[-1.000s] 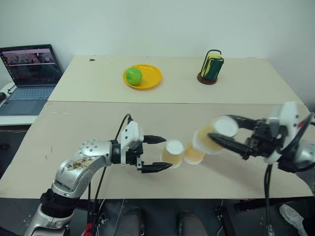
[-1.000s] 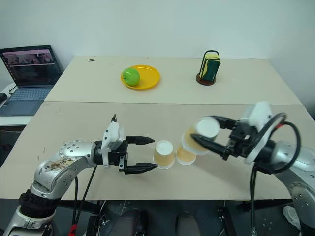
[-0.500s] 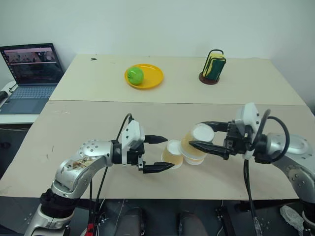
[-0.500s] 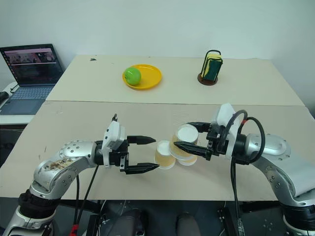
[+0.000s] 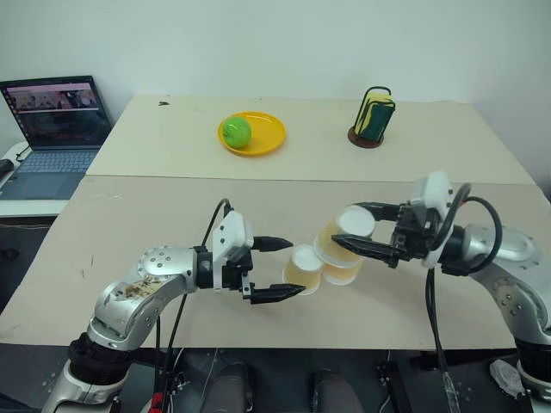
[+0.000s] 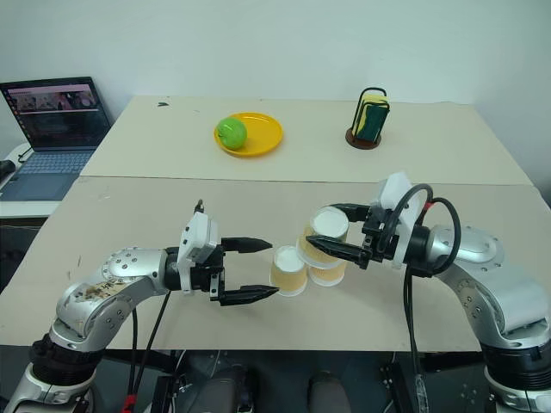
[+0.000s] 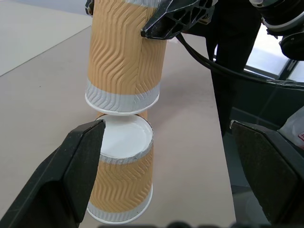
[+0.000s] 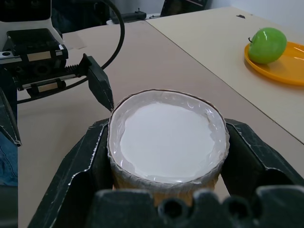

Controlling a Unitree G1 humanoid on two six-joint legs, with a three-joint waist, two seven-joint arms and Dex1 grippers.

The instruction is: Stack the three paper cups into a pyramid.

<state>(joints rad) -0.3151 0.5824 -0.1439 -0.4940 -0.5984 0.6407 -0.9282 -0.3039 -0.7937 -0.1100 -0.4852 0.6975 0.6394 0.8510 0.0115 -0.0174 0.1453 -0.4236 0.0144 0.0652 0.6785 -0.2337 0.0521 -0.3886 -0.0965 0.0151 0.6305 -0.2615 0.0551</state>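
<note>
Above the base pair: third cup, upside down, clamped in right gripper, just over two cups
Axis: slightly tilted
Left gripper: wide, empty, beside left base cup

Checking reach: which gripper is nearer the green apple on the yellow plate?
Left. The right gripper, shut on the third cup, sits farther from the apple than the open left gripper.

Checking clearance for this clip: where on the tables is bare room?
Free: the near table left of the left gripper, and the far table between the yellow plate and sponge holder. Crowded: around the paper cups between both grippers.
</note>
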